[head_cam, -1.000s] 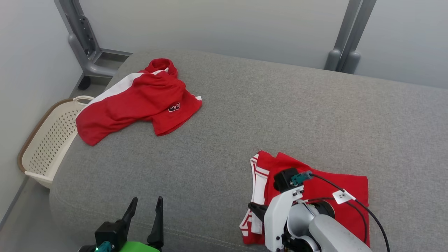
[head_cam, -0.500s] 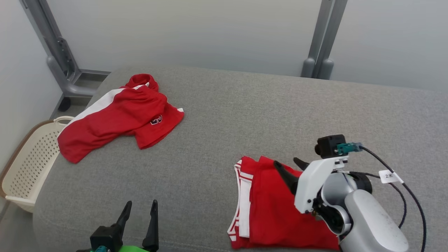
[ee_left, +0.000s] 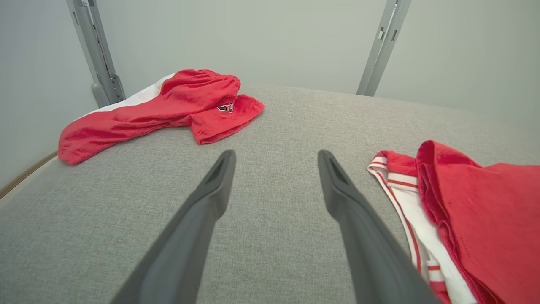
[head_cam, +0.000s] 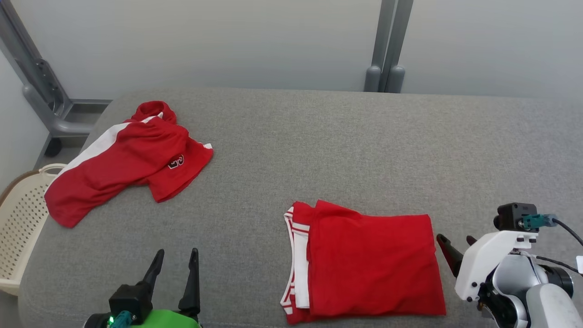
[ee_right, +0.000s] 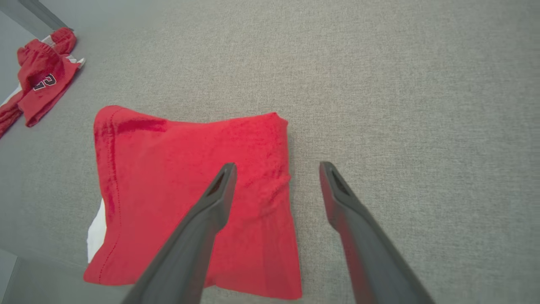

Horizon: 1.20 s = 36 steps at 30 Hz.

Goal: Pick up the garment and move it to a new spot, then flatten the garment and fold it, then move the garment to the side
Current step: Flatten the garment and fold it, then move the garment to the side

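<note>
Right end effector (head_cam: 454,239) withdrew off garment (head_cam: 373,264); basket (head_cam: 18,228) apart.

Site type: robot test bay or lab, dressed as a home laundry corner.

Evidence:
- Walls (head_cam: 227,41) are bare pale panels. Grey metal frame posts (head_cam: 387,45) stand against them, w/ a 2nd upright (head_cam: 36,91) on a bracket foot at far left.
- Work surface is a large grey fabric-covered pad (head_cam: 319,150), bed- or sofa-like.
- Domestic props: a perforated cream laundry basket (head_cam: 18,218) sits low beside the pad's left end. A crumpled red-and-white garment (head_cam: 118,168) and a folded red garment (head_cam: 369,264) lie on the pad, well apart.
- Robot arm (head_cam: 483,259) in white casing has an exposed cable & green connector (head_cam: 537,222).
</note>
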{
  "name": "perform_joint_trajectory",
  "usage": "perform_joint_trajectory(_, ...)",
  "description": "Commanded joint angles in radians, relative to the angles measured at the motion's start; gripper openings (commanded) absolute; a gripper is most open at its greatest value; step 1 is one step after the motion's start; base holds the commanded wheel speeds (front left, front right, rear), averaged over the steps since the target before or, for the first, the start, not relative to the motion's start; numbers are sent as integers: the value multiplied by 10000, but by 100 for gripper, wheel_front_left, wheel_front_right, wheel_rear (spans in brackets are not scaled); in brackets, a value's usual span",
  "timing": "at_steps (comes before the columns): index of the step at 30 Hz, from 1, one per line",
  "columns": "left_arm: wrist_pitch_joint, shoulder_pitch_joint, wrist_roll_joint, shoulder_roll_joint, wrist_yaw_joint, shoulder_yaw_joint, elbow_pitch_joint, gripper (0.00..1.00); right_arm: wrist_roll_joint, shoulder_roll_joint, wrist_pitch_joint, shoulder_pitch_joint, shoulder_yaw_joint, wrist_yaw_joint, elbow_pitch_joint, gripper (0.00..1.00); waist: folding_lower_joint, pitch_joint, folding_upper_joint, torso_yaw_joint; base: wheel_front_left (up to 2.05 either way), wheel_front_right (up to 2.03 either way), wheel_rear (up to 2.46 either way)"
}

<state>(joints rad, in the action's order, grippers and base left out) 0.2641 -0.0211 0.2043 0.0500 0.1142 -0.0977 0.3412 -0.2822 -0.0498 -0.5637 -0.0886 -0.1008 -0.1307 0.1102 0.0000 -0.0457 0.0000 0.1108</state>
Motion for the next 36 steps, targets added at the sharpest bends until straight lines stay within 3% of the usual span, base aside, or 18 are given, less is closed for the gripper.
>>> perform_joint_trajectory(1,7,218,-50,16,30,91,-37,100,78,-20,-56,184,-150,1,-21,100,0,104,0,-84,0,0,0)
perform_joint_trajectory(8,7,414,-80,16,64,194,-191,100,-180,-18,87,100,-370,1,566,100,0,336,0,-54,0,0,0)
perform_joint_trajectory(22,7,767,-281,99,128,96,-185,100,-249,-19,470,-1003,-159,1,3086,100,0,1075,0,594,0,0,0)
perform_joint_trajectory(23,7,772,-287,104,132,103,-197,100,-248,-19,517,-1065,-148,1,3216,75,0,1092,0,623,0,0,0)
perform_joint_trajectory(24,7,774,-299,105,135,111,-208,100,-245,-18,527,-1094,-144,1,3366,43,0,1106,0,652,0,0,0)
perform_joint_trajectory(25,7,770,-306,108,140,133,-230,100,-207,-6,563,-1171,-152,1,3612,0,0,1112,0,701,0,0,0)
perform_joint_trajectory(36,7,728,-406,123,119,242,-397,100,107,-32,1005,-1796,-100,7,4124,0,0,1053,0,409,0,0,0)
